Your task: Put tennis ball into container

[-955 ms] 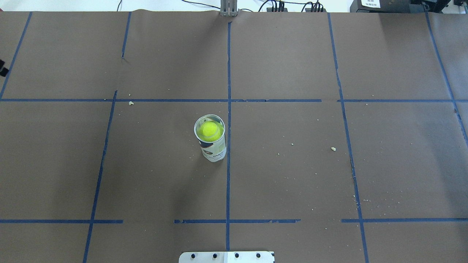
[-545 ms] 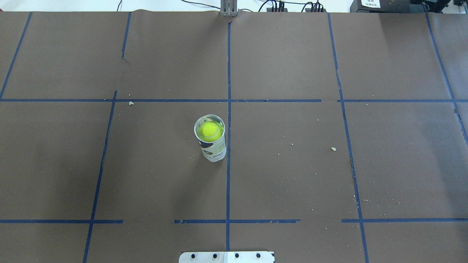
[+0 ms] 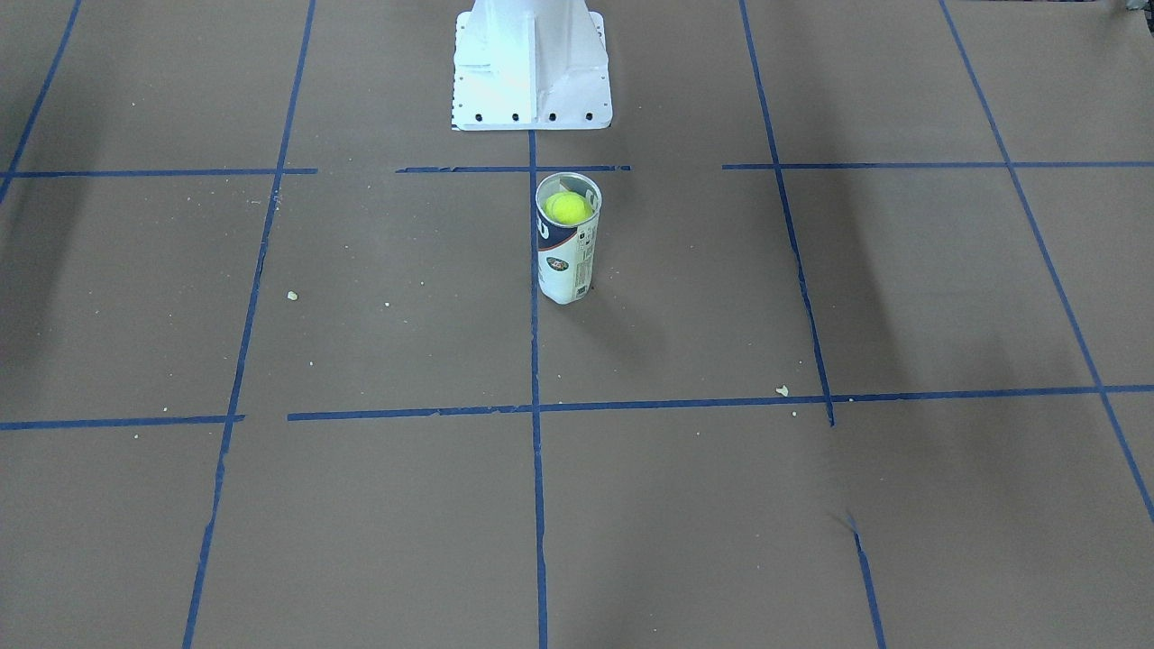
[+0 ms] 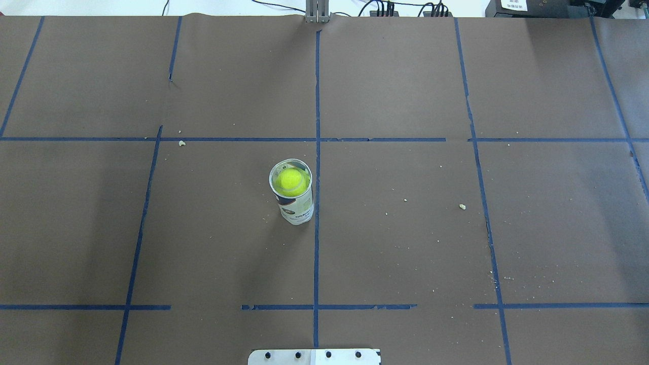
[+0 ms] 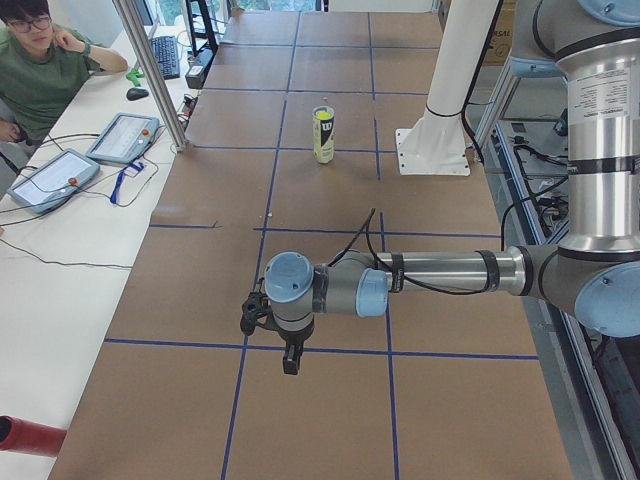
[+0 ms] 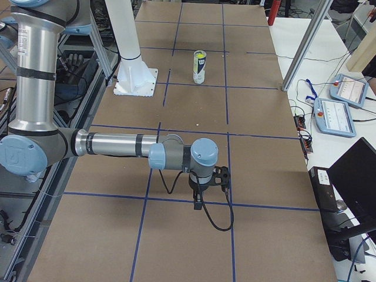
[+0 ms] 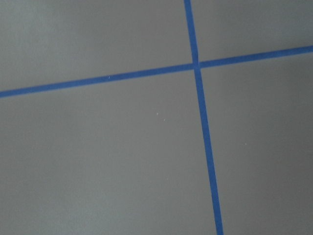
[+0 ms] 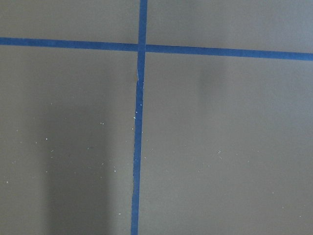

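Note:
The see-through container (image 4: 297, 204) with its white and navy label stands upright near the table's middle, just left of the centre tape line. The yellow-green tennis ball (image 4: 290, 181) sits inside it, near the open top, and also shows in the front view as ball (image 3: 567, 208) in container (image 3: 566, 261). My left gripper (image 5: 252, 312) hangs over the table's left end, far from the can; I cannot tell whether it is open. My right gripper (image 6: 222, 176) hangs over the right end, state likewise unclear. Both wrist views show only brown paper and blue tape.
The white robot base (image 3: 532, 63) stands just behind the can on the robot's side. Small crumbs (image 4: 462, 206) dot the paper. An operator (image 5: 40, 70) sits beside tablets (image 5: 122, 137) on a side table, and a metal pole (image 5: 150, 70) rises at the table's edge.
A small dark part at the left edge of the overhead view one second ago has left the view. The can and the ball have not moved.

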Robot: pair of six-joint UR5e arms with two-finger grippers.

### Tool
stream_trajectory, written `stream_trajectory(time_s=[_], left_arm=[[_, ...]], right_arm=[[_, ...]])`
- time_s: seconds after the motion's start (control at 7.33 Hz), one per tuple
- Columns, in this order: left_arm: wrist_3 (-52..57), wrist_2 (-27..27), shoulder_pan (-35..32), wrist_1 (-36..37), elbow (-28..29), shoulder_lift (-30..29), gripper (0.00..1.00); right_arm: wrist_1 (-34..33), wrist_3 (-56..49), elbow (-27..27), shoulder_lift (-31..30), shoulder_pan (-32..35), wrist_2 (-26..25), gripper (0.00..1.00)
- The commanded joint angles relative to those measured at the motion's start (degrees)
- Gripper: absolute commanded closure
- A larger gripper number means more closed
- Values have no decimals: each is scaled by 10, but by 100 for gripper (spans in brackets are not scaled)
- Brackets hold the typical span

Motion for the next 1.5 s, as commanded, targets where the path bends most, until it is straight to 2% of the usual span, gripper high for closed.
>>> stream_trajectory(time_s=[0.0,1.36], left_arm=[[-1,-45,-2,5,2,-5,0],[3,-38,-15,5,-34,7,0]], right_arm=[[0,0,0,0,0,0,0],[0,0,0,0,0,0,0]])
